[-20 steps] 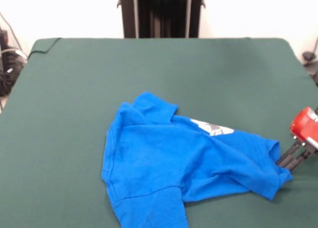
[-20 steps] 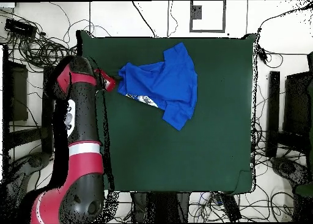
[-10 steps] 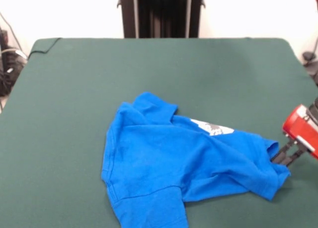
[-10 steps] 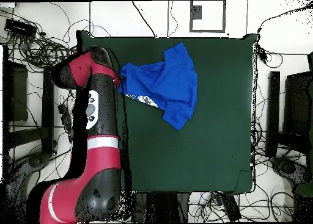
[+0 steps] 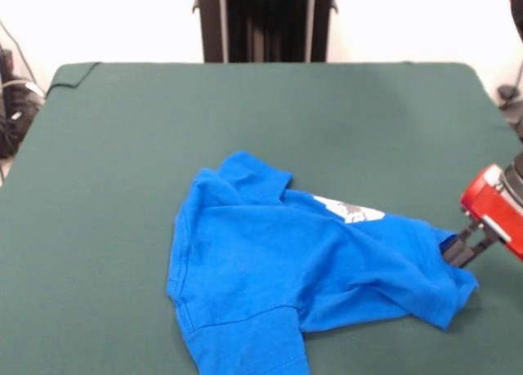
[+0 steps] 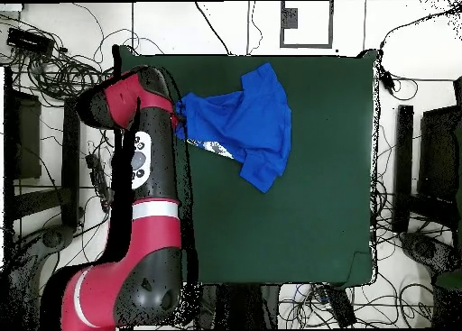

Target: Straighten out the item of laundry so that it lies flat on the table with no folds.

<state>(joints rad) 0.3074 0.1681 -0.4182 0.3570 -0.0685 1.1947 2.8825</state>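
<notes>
The bright blue T-shirt (image 5: 302, 269) lies crumpled on the green table (image 5: 245, 113), front right of centre, with folds across it and a strip of the white-grey print (image 5: 347, 210) showing. My gripper (image 5: 456, 250) is low at the shirt's right edge, open, its dark fingers (image 5: 467, 251) touching the cloth's rim. In the overhead view the shirt (image 6: 239, 120) lies at the table's (image 6: 289, 210) upper left, and the gripper (image 6: 179, 120) sits at its left end, under the red arm.
The black pedestal (image 5: 265, 22) stands at the table's far side. The red arm (image 6: 144, 183) lies along the table's left edge in the overhead view. Cables and stands (image 6: 54, 66) surround the table.
The gripper has slid left towards the shirt and now touches its right edge. The arm has swung in over the table's side. The shirt has hardly moved.
</notes>
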